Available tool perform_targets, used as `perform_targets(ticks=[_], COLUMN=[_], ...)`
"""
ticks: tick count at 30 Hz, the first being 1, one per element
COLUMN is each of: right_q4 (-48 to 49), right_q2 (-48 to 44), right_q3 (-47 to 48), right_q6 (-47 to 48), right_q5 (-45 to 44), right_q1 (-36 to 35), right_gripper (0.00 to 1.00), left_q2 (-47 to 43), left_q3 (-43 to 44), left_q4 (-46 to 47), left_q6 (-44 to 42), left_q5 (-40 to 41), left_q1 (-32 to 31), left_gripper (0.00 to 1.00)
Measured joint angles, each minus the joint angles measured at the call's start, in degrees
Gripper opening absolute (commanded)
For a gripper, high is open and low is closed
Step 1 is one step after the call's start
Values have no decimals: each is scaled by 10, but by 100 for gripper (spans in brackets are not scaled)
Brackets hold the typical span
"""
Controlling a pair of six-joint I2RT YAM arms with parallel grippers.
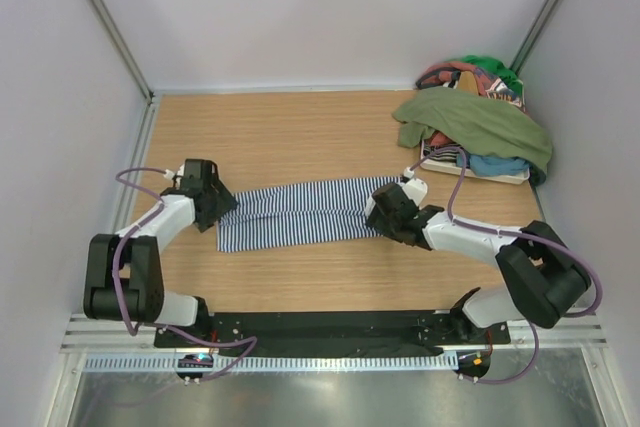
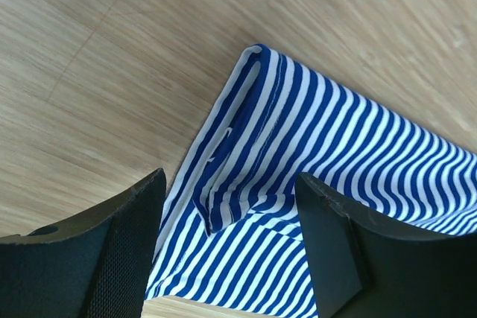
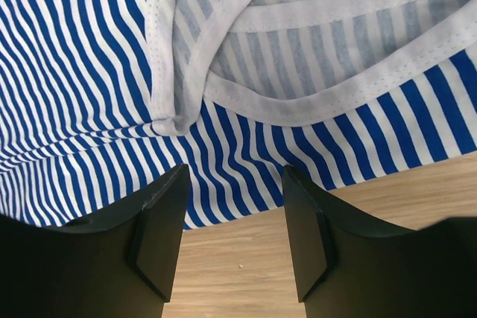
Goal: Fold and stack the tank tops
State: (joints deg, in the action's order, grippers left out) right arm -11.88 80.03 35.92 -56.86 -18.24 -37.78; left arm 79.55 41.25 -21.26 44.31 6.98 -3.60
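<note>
While the striped top (image 1: 300,212) lies left to right on the table (image 1: 300,127), I have one arm at each end.
My left gripper (image 2: 231,184) gapes over the left end, my right gripper (image 3: 235,176) over the strap end, both empty; the green top (image 1: 480,122) drapes a pile (image 1: 475,165) at far right.

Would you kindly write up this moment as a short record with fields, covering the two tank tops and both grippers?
striped tank top: lies on the table as a long narrow band, running left to right
olive green tank top: draped unfolded over a pile of clothes in the far right corner
left gripper: open, at the band's left end, holding nothing
right gripper: open, at the band's strap end on the right, holding nothing
stacking: the two tops lie apart, not stacked
</note>
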Motion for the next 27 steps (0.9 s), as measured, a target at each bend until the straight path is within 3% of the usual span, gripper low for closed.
perform_targets(ticks=[3, 4, 5, 6, 7, 8, 10, 11, 18, 27], right_q4=[15, 19, 23, 25, 27, 29, 28, 29, 25, 14], right_q2=[9, 14, 19, 24, 33, 40, 60, 69, 184, 349], right_q3=[2, 3, 6, 10, 13, 18, 35, 43, 169, 384], right_q6=[-3, -3, -3, -1, 1, 4, 14, 19, 77, 135], right_q5=[-1, -1, -3, -4, -5, -7, -7, -5, 27, 81], right_q1=[0, 0, 0, 0, 0, 0, 2, 5, 56, 107], right_gripper=[54, 52, 42, 37, 31, 20, 11, 4, 3, 5], left_q2=[20, 26, 31, 36, 43, 51, 58, 59, 25, -80], left_q3=[0, 0, 3, 5, 8, 10, 12, 11, -36, -125], left_q4=[5, 8, 9, 14, 19, 23, 31, 35, 83, 85], left_q6=[0, 0, 2, 1, 3, 1, 3, 3, 22, 83], left_q5=[-2, -2, -2, -5, -6, -8, -16, -20, -40, -51], left_q1=[0, 1, 2, 4, 7, 9, 12, 13, 4, -110], left_gripper=[65, 56, 49, 34, 28, 21, 2, 0, 0, 0])
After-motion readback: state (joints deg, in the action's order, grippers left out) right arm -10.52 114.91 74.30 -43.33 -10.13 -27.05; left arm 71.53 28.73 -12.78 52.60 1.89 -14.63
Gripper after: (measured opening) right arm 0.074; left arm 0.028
